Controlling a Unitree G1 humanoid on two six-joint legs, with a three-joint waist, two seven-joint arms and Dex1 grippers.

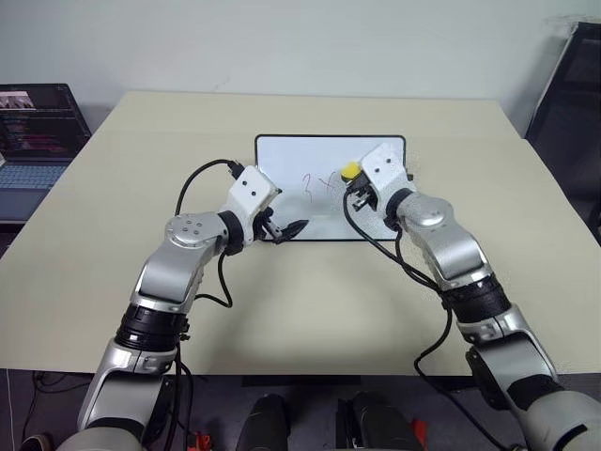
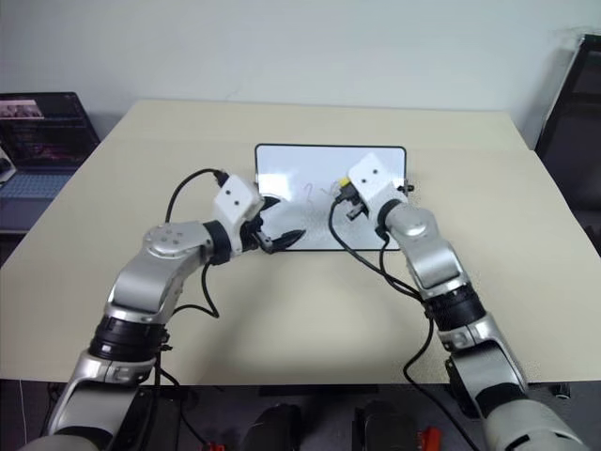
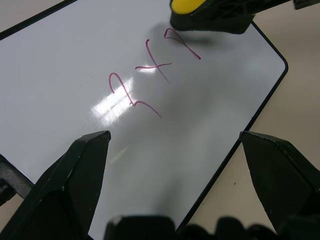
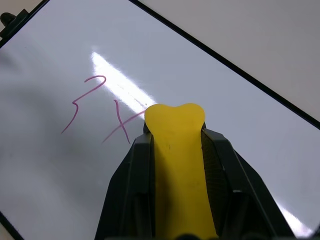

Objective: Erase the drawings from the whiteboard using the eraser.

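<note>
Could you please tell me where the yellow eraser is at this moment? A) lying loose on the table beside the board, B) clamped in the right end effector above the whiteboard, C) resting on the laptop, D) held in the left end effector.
B: the eraser sits clamped between the fingers of the right end effector, poised over the whiteboard next to the drawings, while the left end effector is open and holds nothing.
</note>
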